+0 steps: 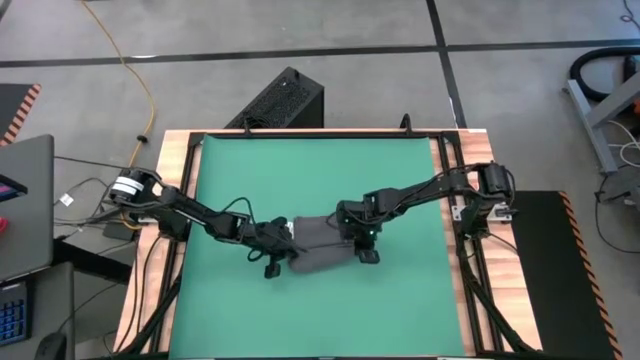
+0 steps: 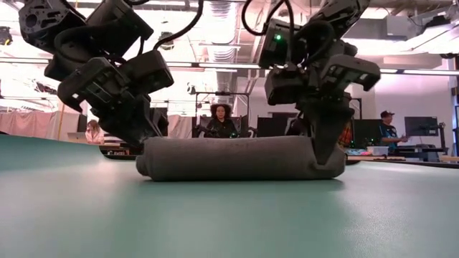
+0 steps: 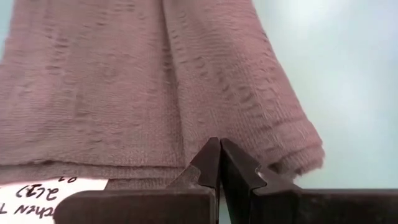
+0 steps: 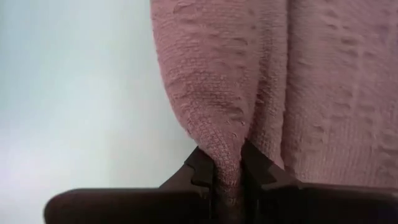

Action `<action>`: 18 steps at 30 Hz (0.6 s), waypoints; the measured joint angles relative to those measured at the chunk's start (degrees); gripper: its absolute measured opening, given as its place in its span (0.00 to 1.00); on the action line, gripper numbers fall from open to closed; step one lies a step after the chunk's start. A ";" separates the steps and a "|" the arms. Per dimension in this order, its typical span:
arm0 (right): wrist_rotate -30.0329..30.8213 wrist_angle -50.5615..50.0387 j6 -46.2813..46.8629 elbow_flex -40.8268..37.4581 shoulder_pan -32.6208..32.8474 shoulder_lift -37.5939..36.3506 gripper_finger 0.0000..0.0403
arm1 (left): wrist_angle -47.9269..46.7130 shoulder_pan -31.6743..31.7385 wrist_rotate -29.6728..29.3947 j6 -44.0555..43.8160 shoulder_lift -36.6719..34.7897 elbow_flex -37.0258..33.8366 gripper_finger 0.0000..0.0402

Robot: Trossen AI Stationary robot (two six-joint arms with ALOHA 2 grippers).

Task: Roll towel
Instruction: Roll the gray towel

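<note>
High view first: the towel (image 1: 322, 246) lies bunched in a short, thick band near the middle of the green mat (image 1: 320, 165), with both arms reaching in over it. The left gripper (image 1: 268, 240) sits at the towel's left end and the right gripper (image 1: 360, 238) at its right end. Low view now, and it looks well on the way: the towel (image 2: 237, 158) reads as a long, low roll lying flat on the mat, an arm at each end. The right gripper (image 4: 227, 177) has a fold of cloth pinched between its fingers, a firm grip on the towel (image 4: 261, 93). The left gripper (image 3: 219, 165) has its fingers pressed together, tips touching, with no cloth visibly between them; it sits at the edge of the towel (image 3: 149, 81) just beside the white tag (image 3: 43, 193). I'd judge the rolling is in its late turns. The next move calls for both ends to travel evenly, so the roll stays tight and straight.
</note>
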 joint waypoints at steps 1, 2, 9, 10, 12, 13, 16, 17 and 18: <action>-0.80 -0.15 0.52 -0.02 -0.60 -0.07 0.12 | -0.32 0.00 0.47 -0.61 0.08 -0.02 0.00; -1.76 -0.19 0.93 -0.02 -1.21 -0.10 0.12 | -0.49 -0.01 0.71 -0.82 0.08 -0.02 0.00; -12.85 -0.28 8.86 -0.06 -6.42 -0.10 0.12 | -0.73 -0.25 1.41 -2.75 0.08 -0.04 0.00; -14.93 -0.25 10.18 -0.06 -7.29 -0.10 0.12 | -0.73 -0.28 1.73 -2.78 0.08 -0.04 0.00; -17.94 -0.28 12.03 -0.06 -9.00 -0.11 0.12 | -0.87 -0.28 2.60 -2.86 0.08 -0.05 0.00; -18.46 -0.38 12.67 -0.06 -9.65 -0.13 0.12 | -0.92 -0.28 2.95 -2.87 0.08 -0.07 0.00; -18.16 -0.81 13.12 -0.06 -11.10 -0.07 0.12 | -1.52 -0.28 3.58 -3.41 0.08 -0.07 0.00; -18.00 -0.68 13.20 -0.06 -11.40 0.09 0.12 | -1.75 -0.28 3.69 -3.86 0.08 -0.07 0.00; -17.81 -0.67 13.45 -0.06 -11.69 0.15 0.12 | -1.96 -0.28 3.74 -4.33 0.08 -0.07 0.00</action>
